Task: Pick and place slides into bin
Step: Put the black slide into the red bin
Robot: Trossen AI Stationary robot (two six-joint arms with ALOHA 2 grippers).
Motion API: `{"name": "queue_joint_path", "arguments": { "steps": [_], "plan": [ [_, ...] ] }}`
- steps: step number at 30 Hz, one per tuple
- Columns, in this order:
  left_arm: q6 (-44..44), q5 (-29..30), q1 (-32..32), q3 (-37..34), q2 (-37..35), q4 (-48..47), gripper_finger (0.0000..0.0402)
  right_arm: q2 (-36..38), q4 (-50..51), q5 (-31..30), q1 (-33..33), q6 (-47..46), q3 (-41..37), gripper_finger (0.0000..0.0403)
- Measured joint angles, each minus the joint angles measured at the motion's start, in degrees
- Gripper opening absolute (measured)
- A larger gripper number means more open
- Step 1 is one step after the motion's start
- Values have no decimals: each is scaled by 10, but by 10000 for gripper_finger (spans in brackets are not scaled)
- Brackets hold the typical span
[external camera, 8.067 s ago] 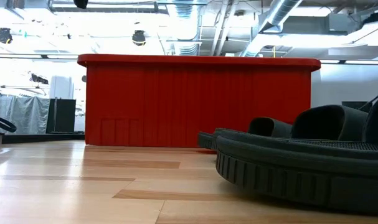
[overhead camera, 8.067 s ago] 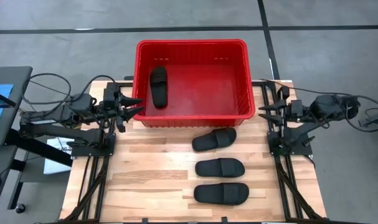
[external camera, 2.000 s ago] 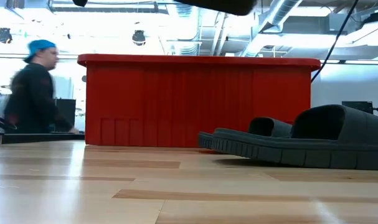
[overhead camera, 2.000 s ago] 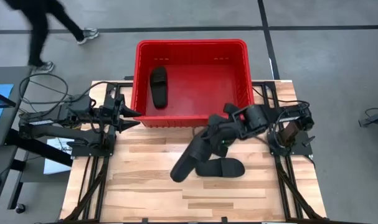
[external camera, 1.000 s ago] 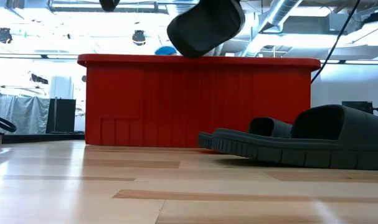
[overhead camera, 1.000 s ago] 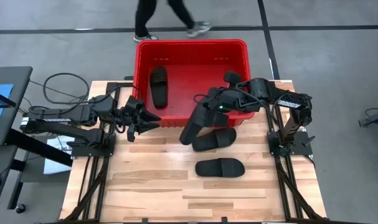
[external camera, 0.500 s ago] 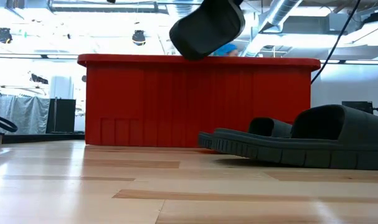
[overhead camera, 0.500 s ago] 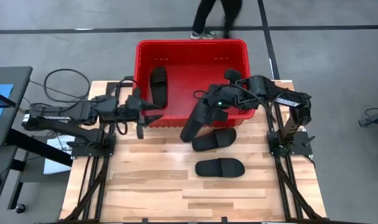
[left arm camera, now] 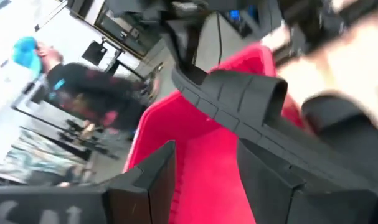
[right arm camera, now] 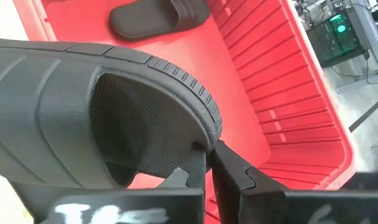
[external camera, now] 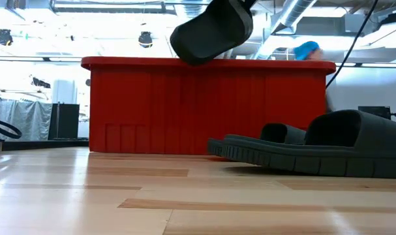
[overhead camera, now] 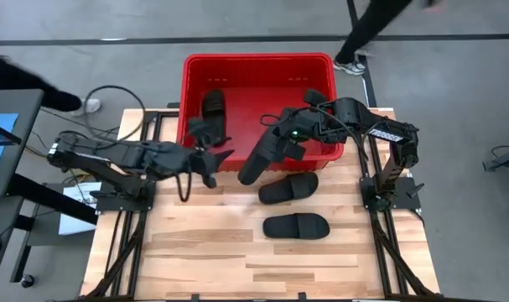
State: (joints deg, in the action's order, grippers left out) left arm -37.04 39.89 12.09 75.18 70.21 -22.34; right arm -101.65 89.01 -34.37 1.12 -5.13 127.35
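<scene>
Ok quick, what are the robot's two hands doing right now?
Left gripper: open, holding nothing.
Right gripper: shut on a slide, over the bin's front wall.

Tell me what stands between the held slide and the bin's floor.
Nothing visible. The right gripper holds the slide tilted over the bin's front wall; the floor beyond is bare, the other slide lying far left.

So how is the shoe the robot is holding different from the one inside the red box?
The held slide hangs tilted in the air over the bin's front rim, pinched by the right gripper. The slide in the bin lies flat on the bin's floor, untouched. Both are black, each with one wide strap.
</scene>
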Motion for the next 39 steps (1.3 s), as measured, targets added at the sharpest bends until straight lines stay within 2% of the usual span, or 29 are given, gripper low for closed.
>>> {"name": "queue_joint_path", "arguments": {
  "steps": [11,14,18,23,30,36,39],
  "plan": [
    [-77,70,48,37,106,18,160,0,-12,0,2,0,0,0],
    [-116,98,70,40,136,61,160,0,-11,0,1,0,0,0],
    [-180,163,89,39,170,151,160,0,-4,1,-4,-4,0,0],
    [-253,173,97,40,206,236,160,0,6,2,-7,-5,0,0],
    [-248,185,95,39,224,257,160,0,5,2,-6,-4,0,0],
    [-237,238,80,39,224,239,160,0,2,2,-6,-4,0,0],
    [-232,246,72,39,224,223,160,0,1,2,-6,-4,0,0]
  ]
}}
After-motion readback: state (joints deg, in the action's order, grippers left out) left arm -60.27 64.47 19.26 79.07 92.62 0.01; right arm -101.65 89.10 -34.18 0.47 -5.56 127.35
